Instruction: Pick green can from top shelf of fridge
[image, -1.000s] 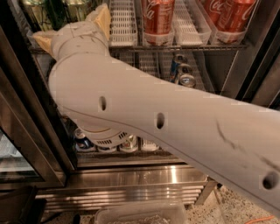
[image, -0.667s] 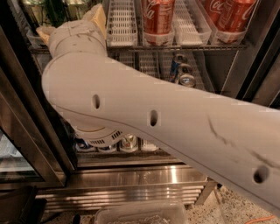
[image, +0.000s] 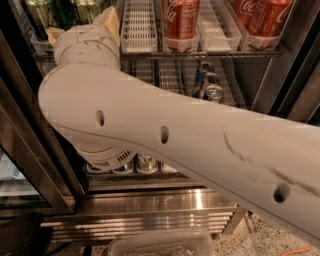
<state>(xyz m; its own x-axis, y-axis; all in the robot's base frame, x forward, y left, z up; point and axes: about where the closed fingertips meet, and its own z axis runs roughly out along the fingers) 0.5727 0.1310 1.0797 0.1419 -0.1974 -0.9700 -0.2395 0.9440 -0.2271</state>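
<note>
Green can (image: 88, 7) stands at the upper left of my view, on the top shelf (image: 146, 54), its lower part hidden behind the wrist. My gripper (image: 82, 27) sits right below and in front of it at the shelf edge. The two tan fingers (image: 113, 24) are spread apart, one on each side of the wrist, and I see nothing clamped between them. Whether they touch the green can I cannot tell. A second one like it (image: 40, 10) stands just to the left. From the wrist, the white arm (image: 175, 135) bends down and runs across to the lower right, covering much of the fridge (image: 150, 205). To the right on the same shelf come an empty white lane tray (image: 139, 25) and then red cans (image: 180, 20) in their lanes. Blue-silver cans (image: 210, 82) stand on the rack below, and more can tops (image: 146, 163) peek out under the arm. The dark door frame (image: 35, 155) runs down the left.
</note>
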